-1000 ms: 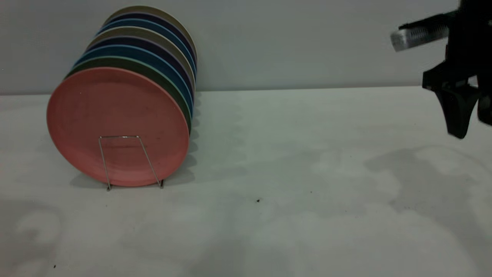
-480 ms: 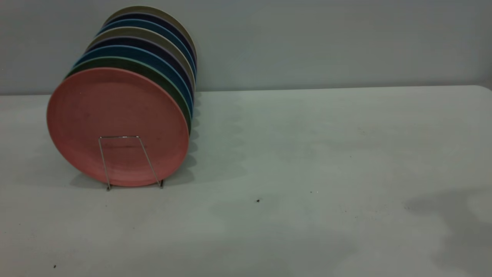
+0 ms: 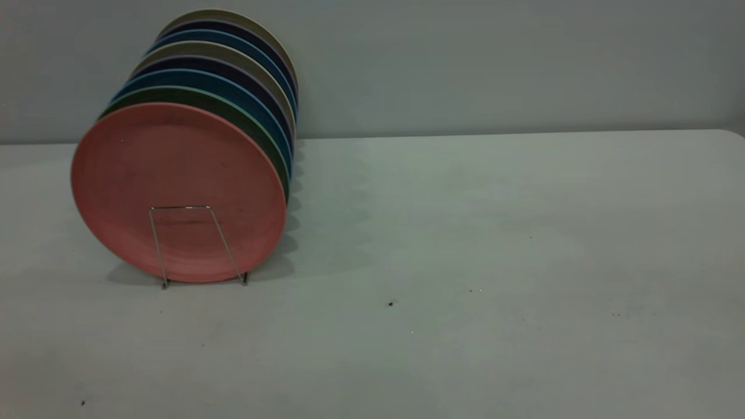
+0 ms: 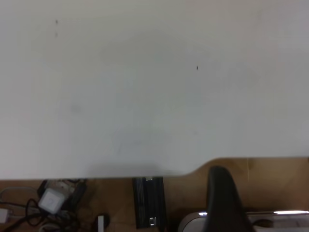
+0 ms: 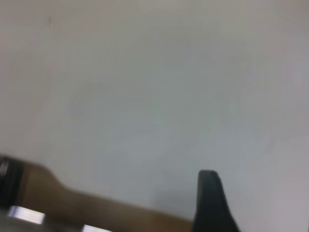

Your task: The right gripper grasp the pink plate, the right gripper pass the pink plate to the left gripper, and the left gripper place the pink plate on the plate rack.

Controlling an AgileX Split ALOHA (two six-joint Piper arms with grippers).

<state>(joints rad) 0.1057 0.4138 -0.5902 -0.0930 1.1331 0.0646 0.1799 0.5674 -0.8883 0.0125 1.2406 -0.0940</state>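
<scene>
Pink plate (image 3: pixel 174 186): stands on edge at the front of the plate rack (image 3: pixel 195 244), by the table's (image 3: pixel 465 233) left side.
Table: wide bare top to the right.
Left gripper (image 4: pixel 223 203): one finger shows; grip unknown.
Right gripper (image 5: pixel 210 200): the same.

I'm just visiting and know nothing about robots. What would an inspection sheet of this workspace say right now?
Surface: pale table, bare apart from a few dark specks.
Job's things: the pink plate stands on edge at the front of the plate rack, behind its front wire loop.
Clutter: a row of other plates, green, blue, dark and beige, fills the rack behind the pink one.
Grippers: neither appears in the exterior view. One dark finger of the left gripper and one of the right gripper show in their wrist views, holding nothing visible.
Cables: tangled leads and a small adapter lie below the table edge.
Surroundings: plain grey wall behind the table.
</scene>
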